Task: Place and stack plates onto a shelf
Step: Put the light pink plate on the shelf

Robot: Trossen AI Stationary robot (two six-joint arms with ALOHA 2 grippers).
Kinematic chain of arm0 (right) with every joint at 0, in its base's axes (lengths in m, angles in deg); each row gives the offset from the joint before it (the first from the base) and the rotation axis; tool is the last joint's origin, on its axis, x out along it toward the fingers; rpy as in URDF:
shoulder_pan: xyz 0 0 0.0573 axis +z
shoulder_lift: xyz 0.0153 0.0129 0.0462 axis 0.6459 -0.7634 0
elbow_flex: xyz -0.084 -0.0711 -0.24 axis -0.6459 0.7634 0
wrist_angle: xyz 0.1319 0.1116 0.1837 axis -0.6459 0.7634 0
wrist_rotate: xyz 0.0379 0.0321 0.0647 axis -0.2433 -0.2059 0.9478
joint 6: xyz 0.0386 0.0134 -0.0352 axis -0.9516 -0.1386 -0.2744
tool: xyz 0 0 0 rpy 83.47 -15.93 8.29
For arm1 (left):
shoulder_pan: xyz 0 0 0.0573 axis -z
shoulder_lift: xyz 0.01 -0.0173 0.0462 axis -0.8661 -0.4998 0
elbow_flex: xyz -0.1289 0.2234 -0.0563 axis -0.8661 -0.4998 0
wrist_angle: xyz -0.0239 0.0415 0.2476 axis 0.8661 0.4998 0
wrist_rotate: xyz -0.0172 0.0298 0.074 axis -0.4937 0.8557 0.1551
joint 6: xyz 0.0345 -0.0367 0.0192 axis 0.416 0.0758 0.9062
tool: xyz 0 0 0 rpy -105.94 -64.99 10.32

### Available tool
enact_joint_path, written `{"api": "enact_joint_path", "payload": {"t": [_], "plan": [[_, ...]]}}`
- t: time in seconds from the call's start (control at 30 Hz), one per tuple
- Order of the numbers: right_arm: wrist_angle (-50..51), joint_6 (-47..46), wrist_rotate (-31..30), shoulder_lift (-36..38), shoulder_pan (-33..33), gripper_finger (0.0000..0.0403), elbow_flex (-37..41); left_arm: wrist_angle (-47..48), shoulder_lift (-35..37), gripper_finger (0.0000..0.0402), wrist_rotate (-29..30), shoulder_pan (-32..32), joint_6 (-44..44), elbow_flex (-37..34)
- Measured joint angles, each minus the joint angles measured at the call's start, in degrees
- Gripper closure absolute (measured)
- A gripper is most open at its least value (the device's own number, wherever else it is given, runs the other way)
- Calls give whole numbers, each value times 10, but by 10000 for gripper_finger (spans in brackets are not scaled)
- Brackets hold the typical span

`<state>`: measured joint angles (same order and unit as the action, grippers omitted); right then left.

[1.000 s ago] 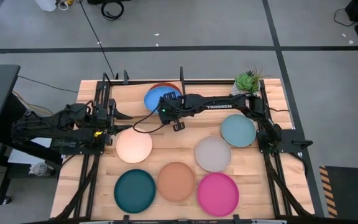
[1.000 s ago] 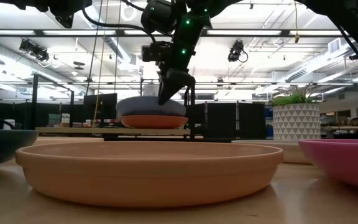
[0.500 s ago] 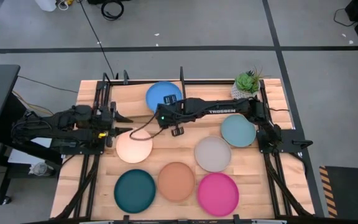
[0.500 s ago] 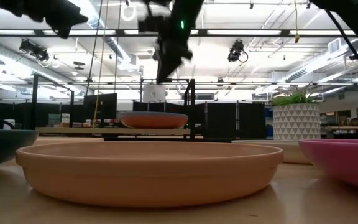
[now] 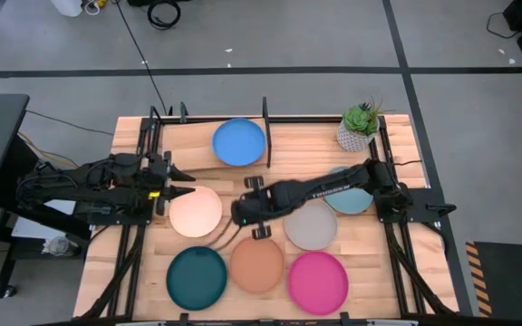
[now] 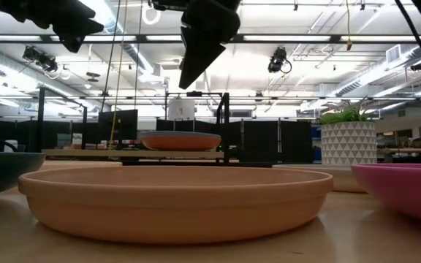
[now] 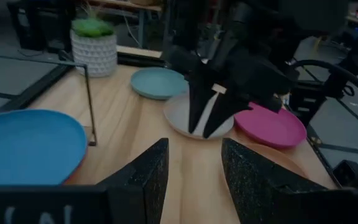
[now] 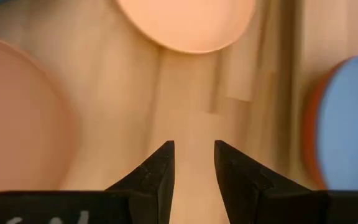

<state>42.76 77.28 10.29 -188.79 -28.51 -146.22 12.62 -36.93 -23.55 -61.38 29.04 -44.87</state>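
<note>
A blue plate [image 5: 239, 142] lies nested in an orange plate [image 6: 180, 140] on the shelf [image 5: 193, 147] at the far edge. On the table lie the cream [image 5: 195, 210], grey [image 5: 314, 228], pale blue [image 5: 352, 201], teal [image 5: 197, 277], tan [image 5: 257, 263] and magenta [image 5: 317, 282] plates. My right gripper [image 5: 243, 214] [image 8: 194, 148] hangs open above bare wood between the cream and grey plates, pointing steeply down, holding nothing. My left gripper [image 5: 182, 174] [image 7: 194, 149] waits open at the table's left, beside the cream plate's far rim.
A potted green plant [image 5: 359, 125] stands at the far right corner. The shelf's black upright post [image 5: 265, 113] rises just right of the blue plate. The right arm [image 5: 333, 187] stretches over the pale blue plate. Bare wood shows on the shelf's left half.
My right gripper has let go of the blue plate at the shelf, risen, and swung toward the table's near edge, ending over the wood between the cream and grey plates. The blue plate, tilted a second ago, now lies flat in the orange plate and hides it from above.
</note>
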Motion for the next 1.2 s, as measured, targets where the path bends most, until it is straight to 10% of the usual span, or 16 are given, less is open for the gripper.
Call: {"api": "enact_joint_path", "payload": {"t": [0.67,1.2], "plan": [[-148,-94,-190,41,104,288,203,-30,-253,246,-17,33,-60,0],[-600,71,-186,274,78,314,537,-44,-357,246,-74,133,-98,0]]}}
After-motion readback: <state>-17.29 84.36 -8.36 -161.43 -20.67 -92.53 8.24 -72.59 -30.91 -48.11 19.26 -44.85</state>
